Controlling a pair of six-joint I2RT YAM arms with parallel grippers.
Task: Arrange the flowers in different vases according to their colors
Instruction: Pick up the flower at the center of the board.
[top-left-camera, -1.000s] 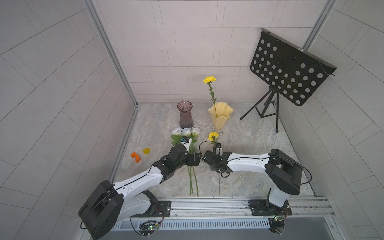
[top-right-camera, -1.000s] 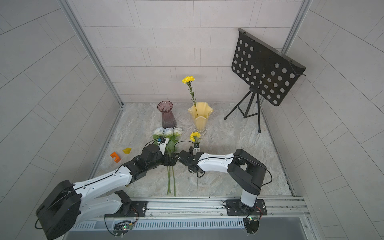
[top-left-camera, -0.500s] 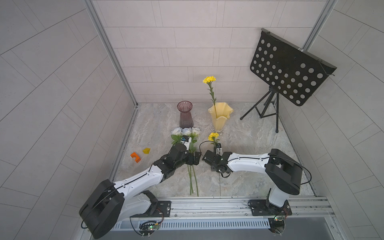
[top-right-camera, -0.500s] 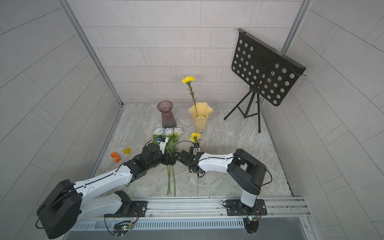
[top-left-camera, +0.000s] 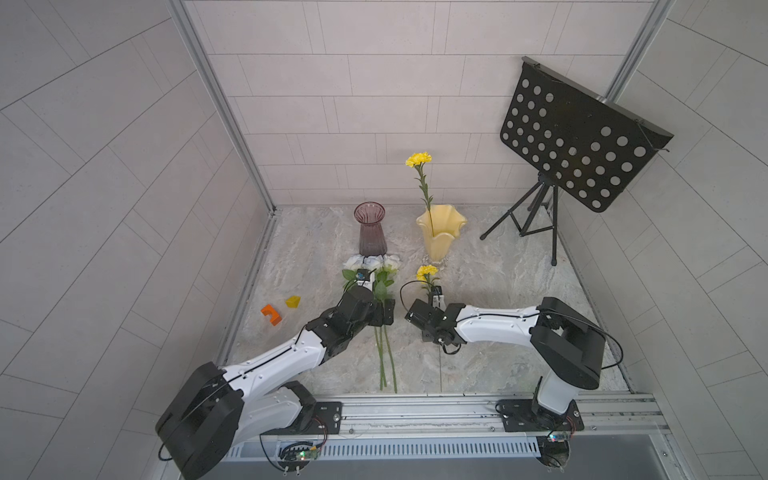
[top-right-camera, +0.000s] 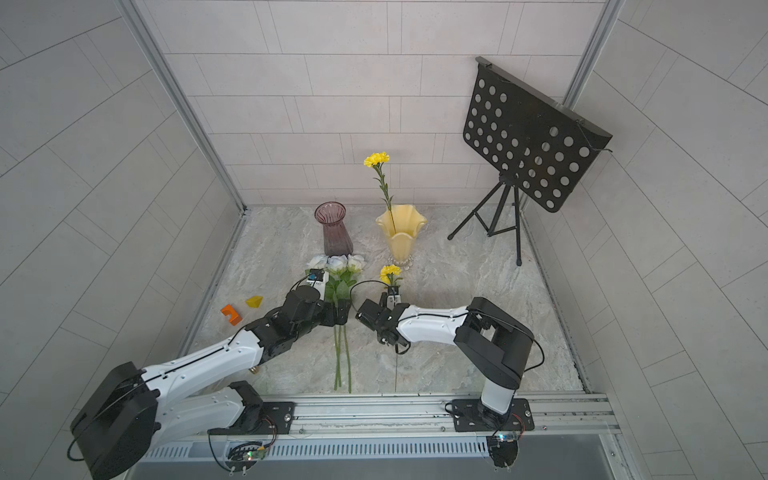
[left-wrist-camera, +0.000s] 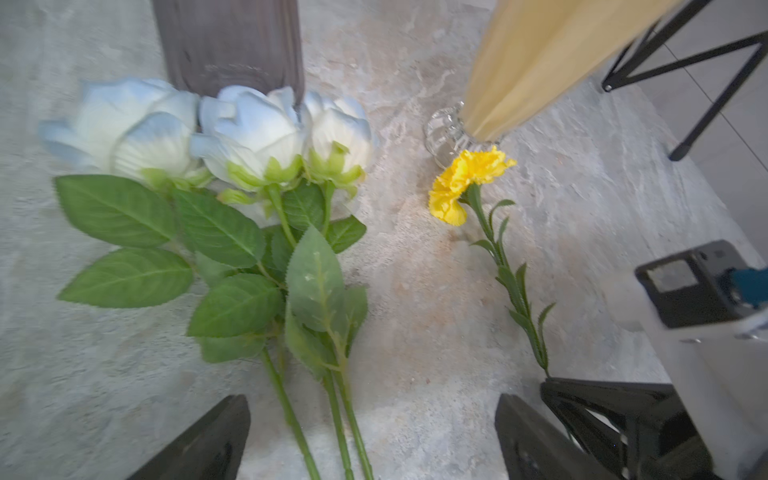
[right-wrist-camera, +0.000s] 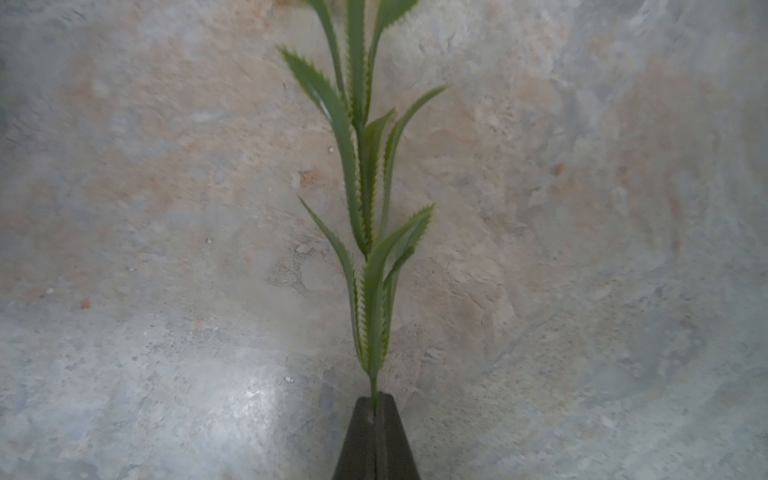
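Three white roses (left-wrist-camera: 249, 133) lie side by side on the stone floor with their heads against the foot of the purple ribbed vase (top-left-camera: 371, 232). Their green stems (left-wrist-camera: 345, 415) run between the fingers of my left gripper (left-wrist-camera: 371, 409), which hangs open just above them without touching. A yellow flower (left-wrist-camera: 469, 178) lies before the pale yellow vase (top-left-camera: 441, 232). My right gripper (right-wrist-camera: 376, 401) is shut on its thin stem below the leaves. Another yellow flower (top-left-camera: 419, 159) stands upright in the yellow vase.
A black perforated music stand (top-left-camera: 573, 153) on a tripod fills the back right corner. An orange block (top-left-camera: 271, 314) and a small yellow block (top-left-camera: 293, 302) lie by the left wall. Tiled walls close three sides, and the arms' rail (top-left-camera: 415, 409) runs along the front.
Both arms stand almost where they were a second ago, and no flower has visibly shifted.
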